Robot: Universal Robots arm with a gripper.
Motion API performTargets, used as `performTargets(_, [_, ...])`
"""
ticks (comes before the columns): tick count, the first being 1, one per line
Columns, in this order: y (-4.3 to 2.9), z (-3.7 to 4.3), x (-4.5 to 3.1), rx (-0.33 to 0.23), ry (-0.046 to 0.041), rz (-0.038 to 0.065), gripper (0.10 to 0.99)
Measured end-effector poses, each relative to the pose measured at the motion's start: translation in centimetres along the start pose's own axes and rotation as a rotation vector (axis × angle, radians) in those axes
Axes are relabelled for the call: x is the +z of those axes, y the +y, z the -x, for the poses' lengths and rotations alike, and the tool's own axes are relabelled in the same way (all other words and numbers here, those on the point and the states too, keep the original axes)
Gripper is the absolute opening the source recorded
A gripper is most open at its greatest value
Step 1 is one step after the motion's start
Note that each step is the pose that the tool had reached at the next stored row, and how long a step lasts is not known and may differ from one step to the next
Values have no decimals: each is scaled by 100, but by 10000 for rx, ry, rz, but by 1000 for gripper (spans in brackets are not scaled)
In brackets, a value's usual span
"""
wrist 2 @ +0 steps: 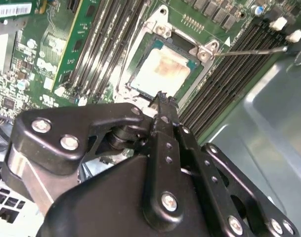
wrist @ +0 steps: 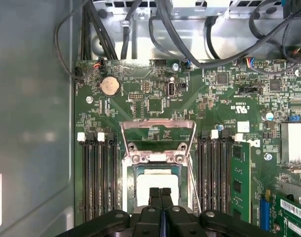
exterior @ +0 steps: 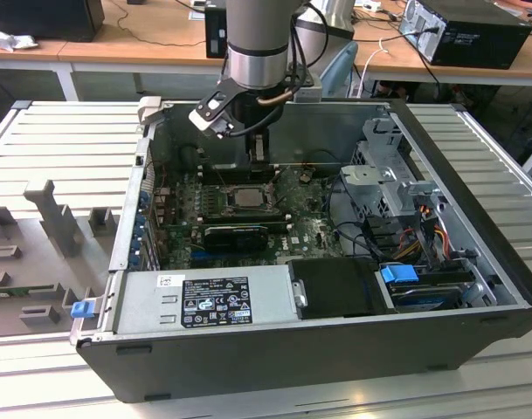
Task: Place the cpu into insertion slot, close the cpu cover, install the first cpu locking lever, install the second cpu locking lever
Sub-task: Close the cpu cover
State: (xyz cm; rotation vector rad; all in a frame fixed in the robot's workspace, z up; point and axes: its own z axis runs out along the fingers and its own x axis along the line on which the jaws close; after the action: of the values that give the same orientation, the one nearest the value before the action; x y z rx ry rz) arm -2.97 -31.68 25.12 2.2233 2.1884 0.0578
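Counter: I am looking at a grey ribbed counter (exterior: 65,148) that carries the open computer case (exterior: 335,349).
Nearest: in the exterior view the power supply (exterior: 204,298) lies along the case's front wall.
Board: the green motherboard (wrist: 140,94) lies behind it on the case floor.
Cpu: the cpu (exterior: 245,197) (wrist 2: 162,69) (wrist: 157,183) sits flat in the insertion slot (wrist: 132,183), pale face up, between two banks of memory slots (wrist: 98,173).
Cover: the cpu cover (wrist: 158,122) is open, folded back off the slot, and I see the board through its window.
Lever: a thin metal lever (wrist 2: 249,51) lies across the memory slots beside the slot.
Jaws: pressed together with nothing between them. The fingertips (wrist: 154,196) hang over the cpu's edge, and I cannot tell whether they touch it.
Arm: the arm (exterior: 257,44) comes straight down into the case.
Far back: a wooden counter (exterior: 143,44) bears dark computer boxes.
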Motion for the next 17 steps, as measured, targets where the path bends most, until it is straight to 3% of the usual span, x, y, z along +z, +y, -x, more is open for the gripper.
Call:
performTargets(4, [14,-1,0,1,-1,-2,106])
performTargets(5, [16,-1,-49,-1,-1,2,106])
performTargets(6, [28,-3,-208,-2,-1,1,106])
performTargets(7, [98,-4,-205,0,20,-3,106])
performTargets(8, [153,-5,-203,4,109,-15,106])
performTargets(10, [195,-6,-201,12,303,-32,106])
performTargets(17, [265,-7,-198,14,330,-56,106])
